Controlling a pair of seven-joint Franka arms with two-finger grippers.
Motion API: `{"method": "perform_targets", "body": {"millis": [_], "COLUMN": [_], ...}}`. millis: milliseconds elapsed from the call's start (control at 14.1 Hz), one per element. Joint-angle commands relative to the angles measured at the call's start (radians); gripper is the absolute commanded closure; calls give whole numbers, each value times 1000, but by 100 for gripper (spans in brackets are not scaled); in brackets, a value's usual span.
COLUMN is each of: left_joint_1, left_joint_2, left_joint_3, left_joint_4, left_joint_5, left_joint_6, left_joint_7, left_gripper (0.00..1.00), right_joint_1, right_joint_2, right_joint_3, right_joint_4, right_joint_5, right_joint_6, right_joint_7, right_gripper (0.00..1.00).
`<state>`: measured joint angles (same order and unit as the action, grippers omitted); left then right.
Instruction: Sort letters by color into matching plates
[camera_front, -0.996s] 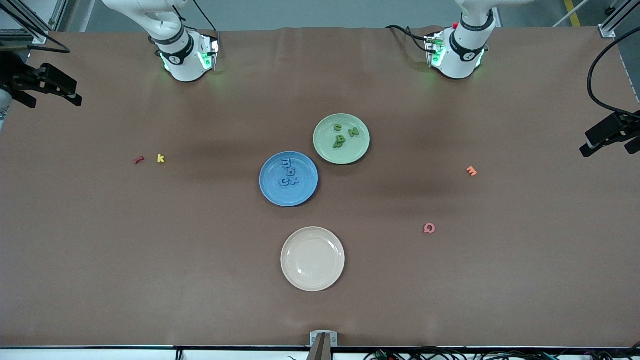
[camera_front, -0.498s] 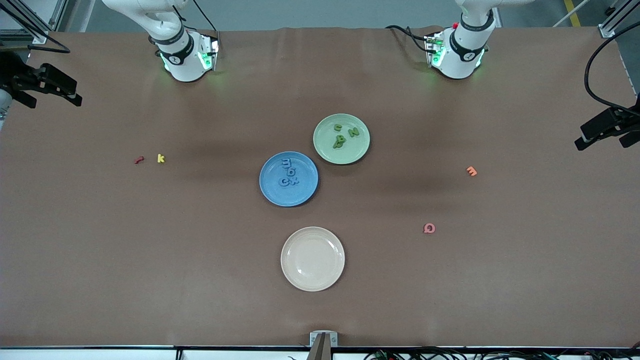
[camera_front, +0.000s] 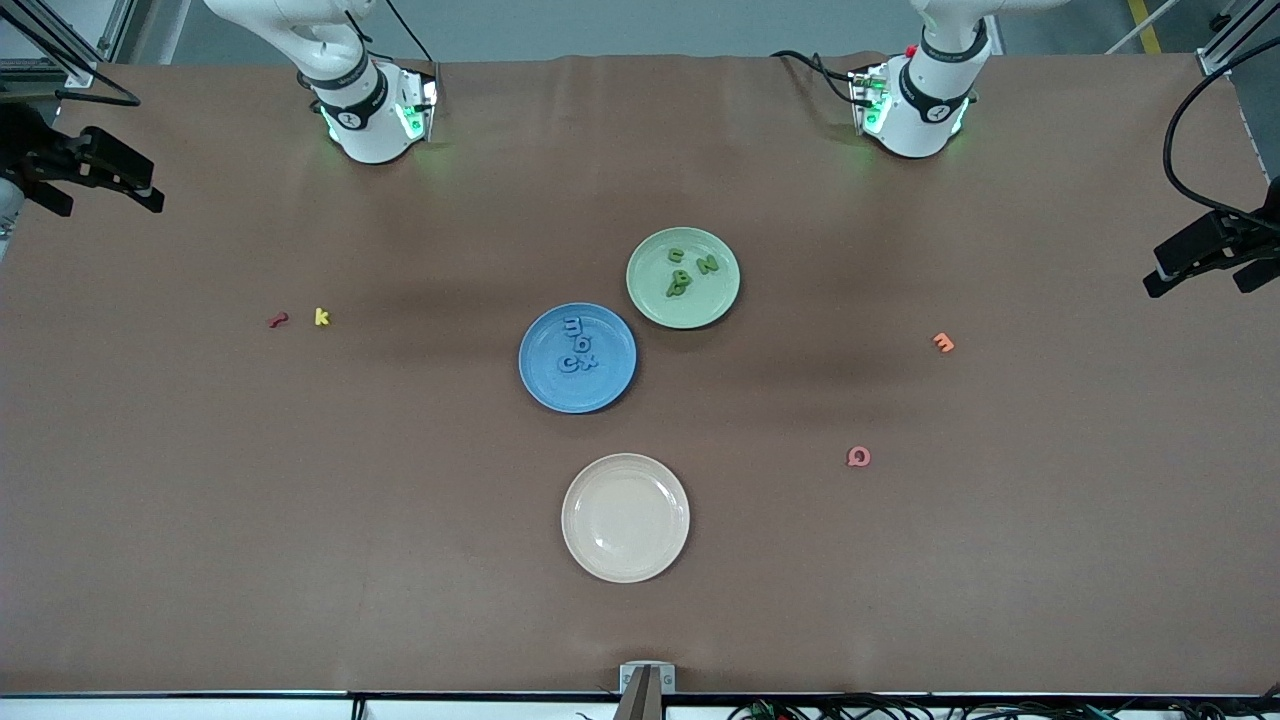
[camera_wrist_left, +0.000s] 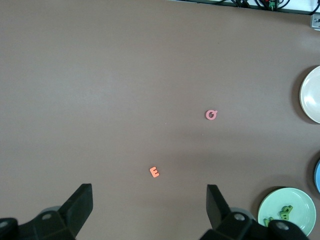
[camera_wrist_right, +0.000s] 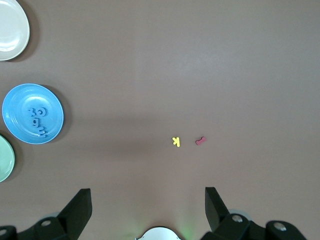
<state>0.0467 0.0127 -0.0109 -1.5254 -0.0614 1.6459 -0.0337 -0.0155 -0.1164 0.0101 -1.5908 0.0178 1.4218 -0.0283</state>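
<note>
Several blue letters lie in the blue plate at the table's middle. Beside it, farther from the front camera, the pale green plate holds several green letters. My left gripper hangs open and empty high over the left arm's end of the table, above bare cloth near an orange letter. At the right arm's end my right gripper hangs high, also open and empty. The right wrist view takes in the blue plate; the left wrist view catches the green plate.
A cream plate sits nearer the front camera than the blue plate, with nothing in it. An orange E and a pink Q lie toward the left arm's end. A yellow k and a red letter lie toward the right arm's end.
The left gripper has drifted slightly over its end of the table. Plates, letters and the right gripper have not moved.
</note>
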Motion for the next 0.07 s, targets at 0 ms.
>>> {"method": "perform_targets", "body": {"millis": [0], "left_joint_1": [5], "left_joint_2": [-10], "left_joint_3": [-8], "left_joint_4": [8], "left_joint_5": [18], "left_joint_6": [-18], "left_joint_7": [17], "left_gripper": [0], "right_joint_1": [-14], "right_joint_2": [0], "right_joint_3": [7], "right_joint_4": [12], "right_joint_5": [2], "right_joint_6": [-11], "right_joint_7": [-13], "right_gripper": [0]}}
